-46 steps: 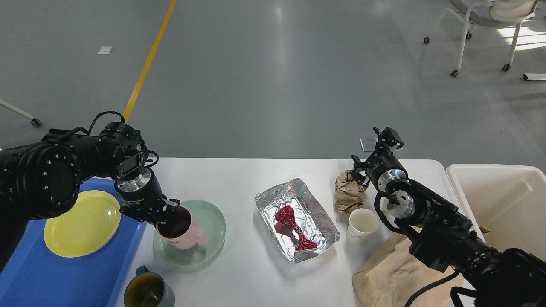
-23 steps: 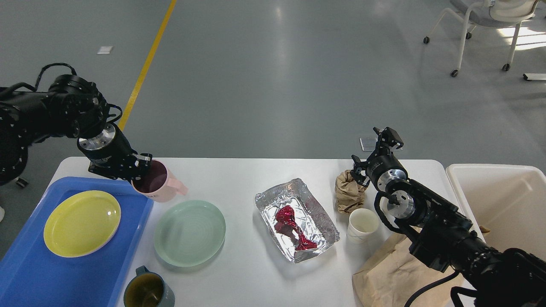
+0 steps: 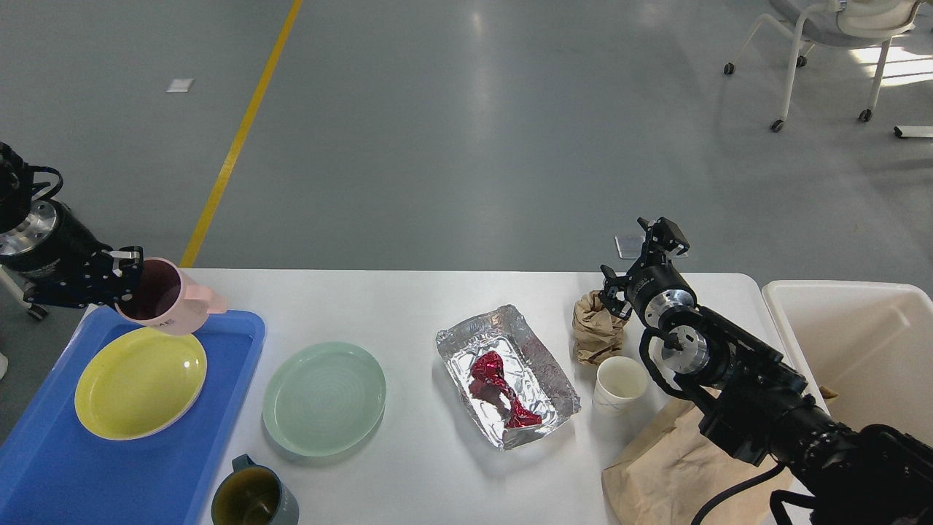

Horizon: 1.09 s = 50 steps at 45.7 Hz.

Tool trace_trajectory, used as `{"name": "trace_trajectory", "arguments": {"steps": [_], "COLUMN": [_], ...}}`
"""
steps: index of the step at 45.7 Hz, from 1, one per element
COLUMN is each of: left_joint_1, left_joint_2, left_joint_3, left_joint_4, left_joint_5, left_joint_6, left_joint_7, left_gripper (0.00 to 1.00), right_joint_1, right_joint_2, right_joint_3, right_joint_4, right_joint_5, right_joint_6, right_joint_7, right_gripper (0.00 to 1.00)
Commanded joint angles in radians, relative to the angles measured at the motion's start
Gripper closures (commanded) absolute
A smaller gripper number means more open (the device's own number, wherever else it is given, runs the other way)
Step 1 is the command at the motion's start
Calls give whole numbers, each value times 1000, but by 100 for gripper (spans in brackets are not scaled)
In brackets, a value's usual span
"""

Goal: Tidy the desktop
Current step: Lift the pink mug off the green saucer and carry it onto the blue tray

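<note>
Pink and tilted, the mug hangs above the far edge of the blue tray, with its dark inside facing the left gripper, whose fingers are clenched on the rim. Under it, on the tray, lies the yellow plate. The tray sits at the left end of the desktop, the large white tabletop that fills the lower part of the view. On the desktop, from left to right, stand a grey-green mug at the near edge, a green plate, a foil tray with a red crumpled wrapper inside, a crumpled brown paper ball, a white paper cup and a flat brown paper bag. The right gripper is raised beside the paper ball; its jaws are open. A cream bin stands just beside the right end of the desktop.
</note>
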Motion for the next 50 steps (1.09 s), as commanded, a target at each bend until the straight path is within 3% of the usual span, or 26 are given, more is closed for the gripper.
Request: {"name": "trace_trajectory", "arguments": {"steps": [1,7,22,37,50], "left_joint_1": [2,16,186,263,424], "left_joint_2": [83,196,322,337,333], "left_joint_3": [3,3,-9,-14,-175], "left_joint_4": [-74,-134,-123,-111,-30], "left_joint_5": [4,2,1,-4,1], "left_joint_6": [0,0,0,0,0], "left_joint_7": [5,2,1,-5,4], "left_gripper": [100,100,100,100,100], "right_joint_1": [0,0,0,0,0], "right_joint_2": [-1,-1,1,1,1], "right_joint_3": [0,0,0,0,0], "right_joint_4": [0,0,0,0,0], "right_joint_5": [0,0,0,0,0], "right_joint_6": [0,0,0,0,0], "right_joint_7": [0,0,0,0,0], "right_gripper": [0,0,0,0,0]}}
